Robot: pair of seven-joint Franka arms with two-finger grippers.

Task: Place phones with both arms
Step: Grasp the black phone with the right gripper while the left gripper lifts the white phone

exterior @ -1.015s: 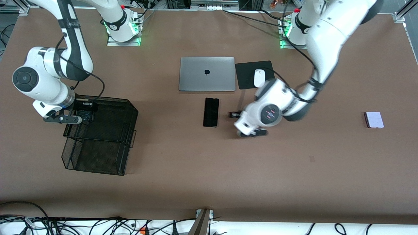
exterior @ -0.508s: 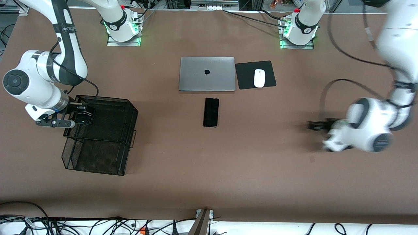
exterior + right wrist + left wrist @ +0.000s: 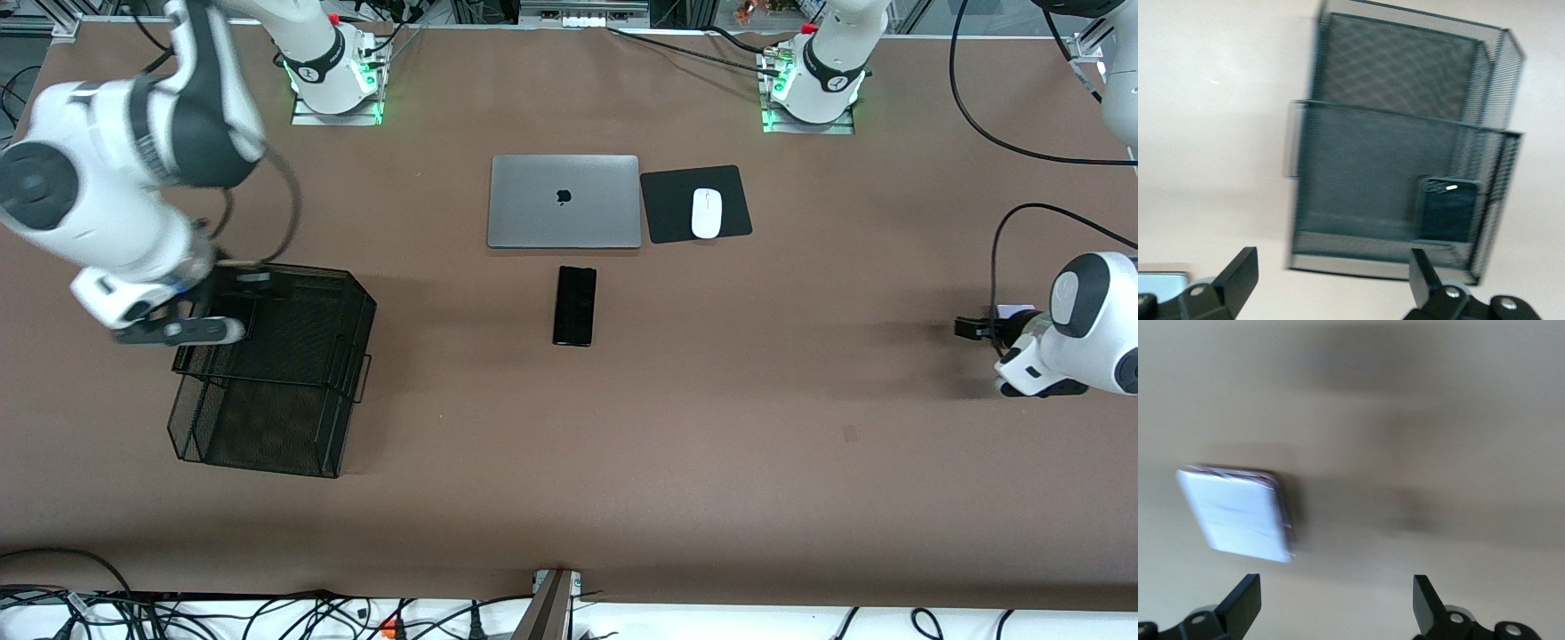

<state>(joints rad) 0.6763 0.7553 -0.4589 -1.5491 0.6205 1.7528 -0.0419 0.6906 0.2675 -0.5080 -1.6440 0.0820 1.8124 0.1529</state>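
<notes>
A small squarish black phone (image 3: 1446,210) lies in a corner of the black mesh tray (image 3: 267,382), (image 3: 1391,173). My right gripper (image 3: 233,302), (image 3: 1331,270) hangs open above that tray with nothing between its fingers. The long slim black phone (image 3: 575,305) lies on the table, nearer the front camera than the laptop. At the left arm's end of the table the pale lavender phone (image 3: 1238,513), (image 3: 1013,312) lies flat, mostly hidden by the arm in the front view. My left gripper (image 3: 973,327), (image 3: 1336,600) hovers open just beside it, empty.
A closed silver laptop (image 3: 564,201) lies mid-table. Beside it, a white mouse (image 3: 706,213) rests on a black pad (image 3: 667,209). The mesh tray has two stepped tiers with raised walls. Cables (image 3: 996,240) hang from the left arm.
My right gripper opened, left the small black phone in the tray and lifted. My left arm swung from the table's middle to its own end, over the lavender phone.
</notes>
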